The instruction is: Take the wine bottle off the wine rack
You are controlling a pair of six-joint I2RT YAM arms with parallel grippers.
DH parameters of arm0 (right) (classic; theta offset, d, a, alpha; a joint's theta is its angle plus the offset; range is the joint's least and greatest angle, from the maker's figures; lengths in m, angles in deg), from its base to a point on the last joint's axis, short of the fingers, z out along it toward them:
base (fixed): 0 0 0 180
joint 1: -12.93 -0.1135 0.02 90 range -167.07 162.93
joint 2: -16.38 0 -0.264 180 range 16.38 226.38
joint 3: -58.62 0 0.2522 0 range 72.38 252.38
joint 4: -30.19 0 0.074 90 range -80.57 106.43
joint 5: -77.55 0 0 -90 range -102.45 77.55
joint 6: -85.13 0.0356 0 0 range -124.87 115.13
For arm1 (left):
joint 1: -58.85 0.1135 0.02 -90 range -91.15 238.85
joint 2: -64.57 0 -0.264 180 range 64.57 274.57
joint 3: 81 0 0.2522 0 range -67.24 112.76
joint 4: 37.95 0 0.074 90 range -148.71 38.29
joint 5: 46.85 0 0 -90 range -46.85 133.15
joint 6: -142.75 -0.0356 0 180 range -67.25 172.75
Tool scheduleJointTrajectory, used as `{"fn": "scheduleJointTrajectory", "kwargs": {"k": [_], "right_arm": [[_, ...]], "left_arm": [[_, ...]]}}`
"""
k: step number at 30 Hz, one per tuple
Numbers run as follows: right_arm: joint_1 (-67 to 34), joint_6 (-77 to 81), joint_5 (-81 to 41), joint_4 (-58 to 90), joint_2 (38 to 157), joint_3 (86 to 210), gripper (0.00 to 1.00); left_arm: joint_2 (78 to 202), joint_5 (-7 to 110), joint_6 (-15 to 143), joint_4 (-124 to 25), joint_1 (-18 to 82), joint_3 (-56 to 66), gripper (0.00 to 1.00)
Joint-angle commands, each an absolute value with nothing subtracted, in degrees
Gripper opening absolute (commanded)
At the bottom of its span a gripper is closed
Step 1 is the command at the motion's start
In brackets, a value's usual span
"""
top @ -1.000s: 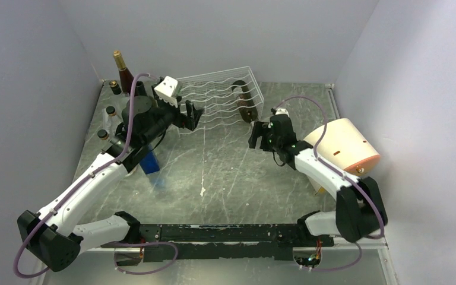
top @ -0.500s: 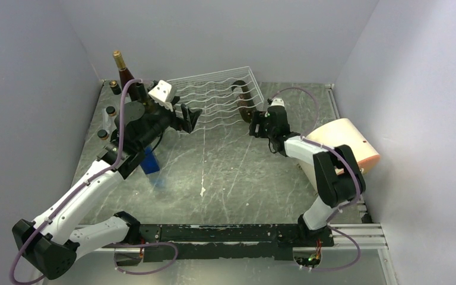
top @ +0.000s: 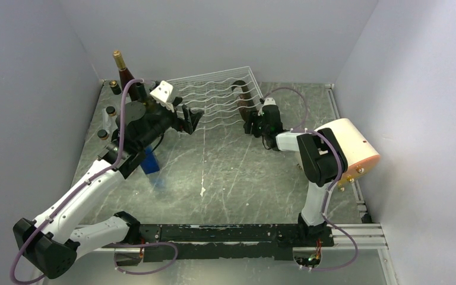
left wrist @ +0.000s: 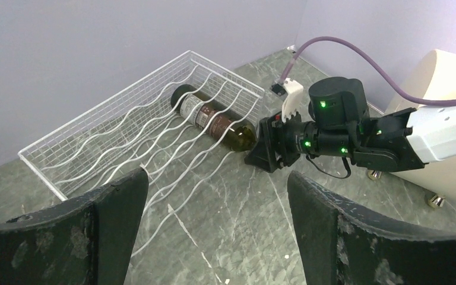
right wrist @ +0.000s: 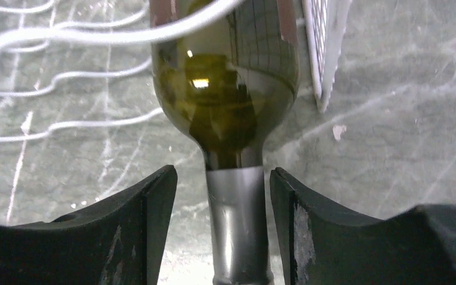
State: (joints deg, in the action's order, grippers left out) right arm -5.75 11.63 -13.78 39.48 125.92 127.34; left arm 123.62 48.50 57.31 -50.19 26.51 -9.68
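Wine bottle (right wrist: 225,89) lies in right-end slot of wine rack (left wrist: 113,101), neck poking out front. Right gripper (right wrist: 221,184) fingers parted, straddling neck, not clamped. Left gripper (left wrist: 214,196) spread, empty, before rack. Glass likely heavy, rigid, slick, breakable; grip foil neck near shoulder.

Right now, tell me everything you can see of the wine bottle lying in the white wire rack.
The wine bottle is dark olive-green glass, glossy, with a pale label banded in dark red and a grey foil sleeve on its neck. It lies on its side in the end lane of the wine rack, shoulder and neck poking out of the open front. The right gripper straddles the neck, jaws open, a gap showing on either side.
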Motion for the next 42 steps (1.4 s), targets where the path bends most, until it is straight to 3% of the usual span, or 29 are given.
{"fn": "scheduleJointTrajectory", "kwargs": {"k": [1,8,12,19,28,42], "right_arm": [[-4.4,12.2,-16.3,44.3,127.4,129.4,0.61],[-3.8,12.3,-17.7,44.4,127.9,130.2,0.43],[-3.7,12.9,-18.4,44.3,127.4,130.1,0.27],[-3.7,14.8,-19.9,47.2,122.6,123.3,0.1],[-3.9,18.6,-22.1,46.4,111.6,114.6,0.03],[-4.3,23.3,-29.7,24.6,92.2,109.4,0.0]], "left_arm": [[123.9,50.6,58.0,-48.2,26.7,-9.8,0.9],[124.2,50.9,57.9,-47.8,26.7,-10.0,0.9],[124.5,51.2,58.0,-47.8,26.7,-10.1,0.9],[125.2,50.9,57.7,-47.8,26.7,-10.2,0.9],[126.0,50.2,57.1,-47.9,26.1,-10.5,0.89],[126.8,50.0,55.2,-46.9,24.5,-11.5,0.89]]}}
